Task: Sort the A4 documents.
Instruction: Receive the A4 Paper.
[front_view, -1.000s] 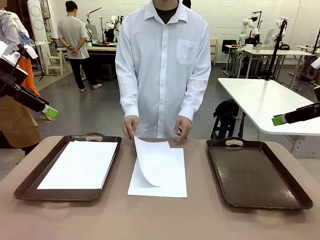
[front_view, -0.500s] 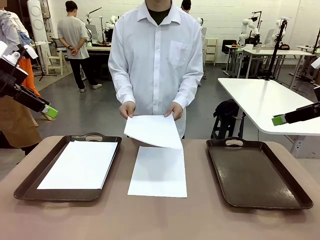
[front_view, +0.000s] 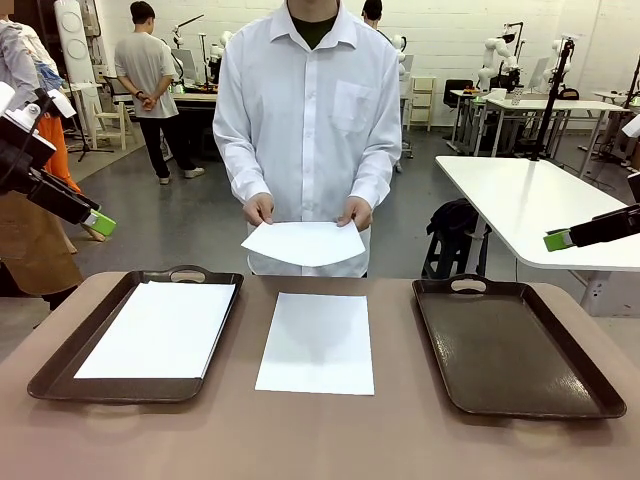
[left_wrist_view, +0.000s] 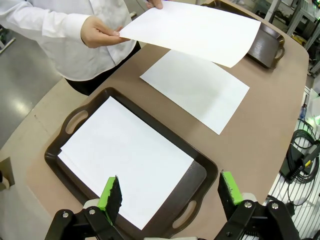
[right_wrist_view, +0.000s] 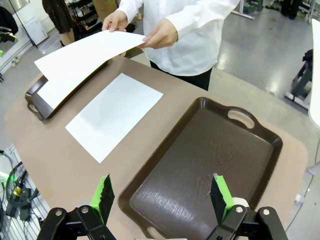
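A4 documents (front_view: 318, 343): the tray sheet (left_wrist_view: 125, 155) lies in the left tray (left_wrist_view: 67, 125) just beyond the left gripper (left_wrist_view: 171, 190), whose jaws are open. The table sheet (left_wrist_view: 197, 87) lies farther ahead, and the held sheet (left_wrist_view: 192, 30) beyond that, in the person's hands (left_wrist_view: 97, 32). The right gripper (right_wrist_view: 161, 195), also open and empty, faces the bare right tray (right_wrist_view: 200, 160). This is not a handover; the person has lifted the held sheet off the table and keeps it near their body, while both grippers stay still.

White A4 documents (front_view: 316, 343), dark brown trays (front_view: 520, 350), tan table (front_view: 300, 440).
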